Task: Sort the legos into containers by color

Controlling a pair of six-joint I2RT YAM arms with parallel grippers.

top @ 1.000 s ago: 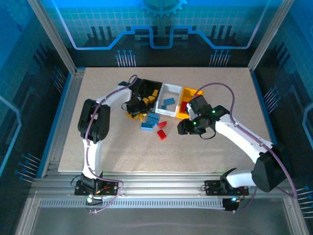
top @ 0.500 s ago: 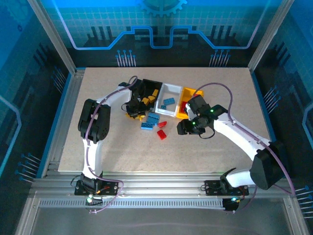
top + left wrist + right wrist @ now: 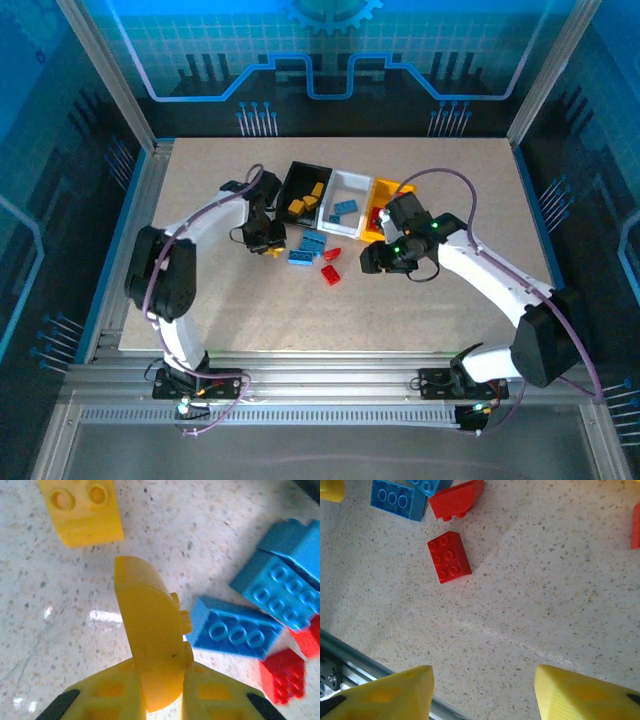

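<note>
The left end effector [image 3: 162,682] is clamped on a yellow curved plastic brick [image 3: 150,640] over the speckled desk [image 3: 45,605], just beside the near left corner of the black plastic bin [image 3: 304,167]. Loose blue plastic bricks [image 3: 305,249] and red plastic bricks [image 3: 331,275] lie in front of the joined black, white plastic [image 3: 351,187] and yellow plastic [image 3: 389,187] bins. The right end effector [image 3: 483,685] hangs over bare desk near the yellow bin, fingers apart, gripping nothing.

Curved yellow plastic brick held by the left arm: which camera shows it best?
The left wrist view: the curved yellow plastic brick stands large and sharp, pinched between the left gripper's fingers. The top external view gives a tiny yellow speck under that gripper. The right wrist view has a yellow scrap at its corner, not identifiable.
</note>
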